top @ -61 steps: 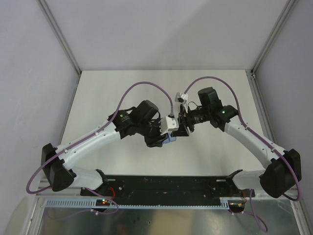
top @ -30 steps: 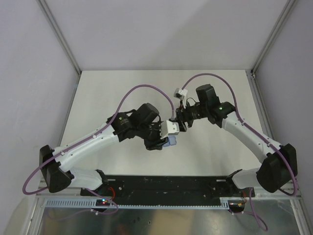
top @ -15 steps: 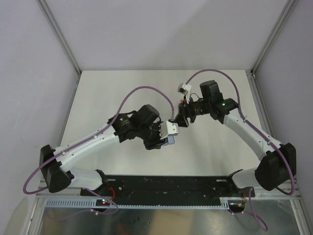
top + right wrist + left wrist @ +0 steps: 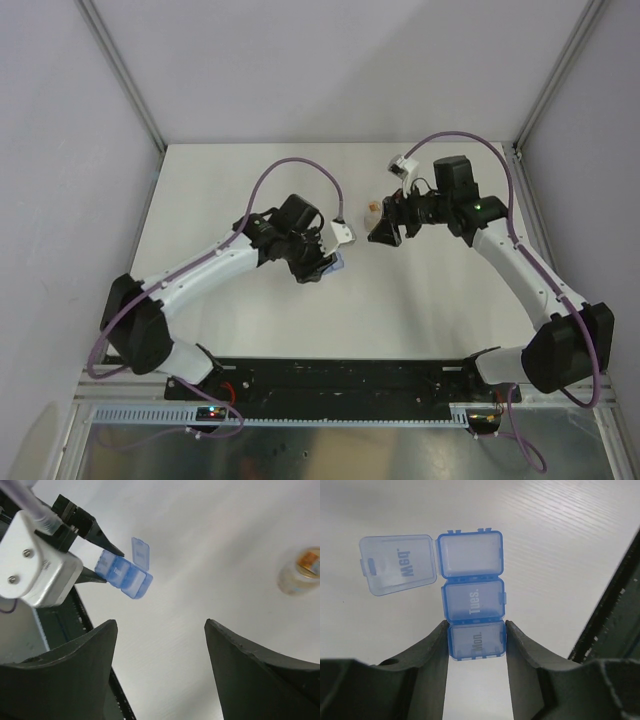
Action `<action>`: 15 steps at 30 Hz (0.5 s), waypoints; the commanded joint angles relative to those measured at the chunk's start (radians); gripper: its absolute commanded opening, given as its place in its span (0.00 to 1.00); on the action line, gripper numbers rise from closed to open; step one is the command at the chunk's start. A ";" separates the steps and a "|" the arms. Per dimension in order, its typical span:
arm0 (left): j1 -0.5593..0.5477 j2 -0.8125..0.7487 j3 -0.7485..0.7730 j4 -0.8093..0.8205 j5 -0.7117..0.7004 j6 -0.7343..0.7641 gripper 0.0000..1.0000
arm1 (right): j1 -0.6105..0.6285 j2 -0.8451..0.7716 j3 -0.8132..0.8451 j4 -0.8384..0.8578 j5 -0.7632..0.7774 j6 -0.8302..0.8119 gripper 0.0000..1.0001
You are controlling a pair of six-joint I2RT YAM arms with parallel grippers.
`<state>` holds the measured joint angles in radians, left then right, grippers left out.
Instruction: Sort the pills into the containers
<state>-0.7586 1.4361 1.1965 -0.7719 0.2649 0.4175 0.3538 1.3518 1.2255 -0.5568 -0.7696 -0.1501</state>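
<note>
Blue translucent plastic is forming the strip [image 4: 472,597], out toward the middle of the tabletop [image 4: 570,540]; it is lifted, not resting there. The left end effector [image 4: 476,630] is clamping the nearest compartment, a finger pressing each side wall. That lid is reading "Mon.", the shut middle one "Tues.", and the far lid [image 4: 400,564], lying flipped open sideways, "Wed."; no brand is showing.

The pills [image 4: 310,560] are showing only as an orange-brown mass in the vial [image 4: 297,579], well apart from the strip. The right end effector [image 4: 160,622] is hanging wide open nearby, holding nothing.

As I judge it, with only one end held, any push on the open far compartment is likely to pivot the strip. Tiny pills tipped out may overshoot that single small opening and scatter. The smooth round vial may also slip or topple when grasped.
</note>
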 commanded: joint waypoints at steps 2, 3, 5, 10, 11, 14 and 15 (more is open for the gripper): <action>0.057 0.076 -0.028 0.121 -0.005 -0.039 0.02 | -0.025 0.001 0.024 0.033 0.182 0.001 0.77; 0.067 0.092 -0.035 0.139 -0.008 -0.047 0.03 | -0.026 0.003 0.023 0.041 0.218 0.002 0.78; 0.085 0.123 -0.049 0.172 -0.013 -0.061 0.05 | -0.027 0.009 0.022 0.059 0.276 0.006 0.78; 0.119 0.191 -0.073 0.228 -0.018 -0.092 0.10 | -0.028 0.039 0.022 0.119 0.397 0.009 0.79; 0.123 0.204 -0.075 0.236 -0.018 -0.096 0.10 | -0.027 0.049 0.022 0.131 0.416 0.009 0.79; 0.127 0.242 -0.076 0.252 -0.023 -0.108 0.14 | -0.026 0.082 0.023 0.153 0.454 0.011 0.79; 0.128 0.255 -0.077 0.258 -0.026 -0.110 0.16 | -0.026 0.090 0.024 0.156 0.462 0.012 0.79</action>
<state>-0.6373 1.6646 1.1236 -0.5854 0.2497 0.3397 0.3298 1.4097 1.2255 -0.4732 -0.4026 -0.1482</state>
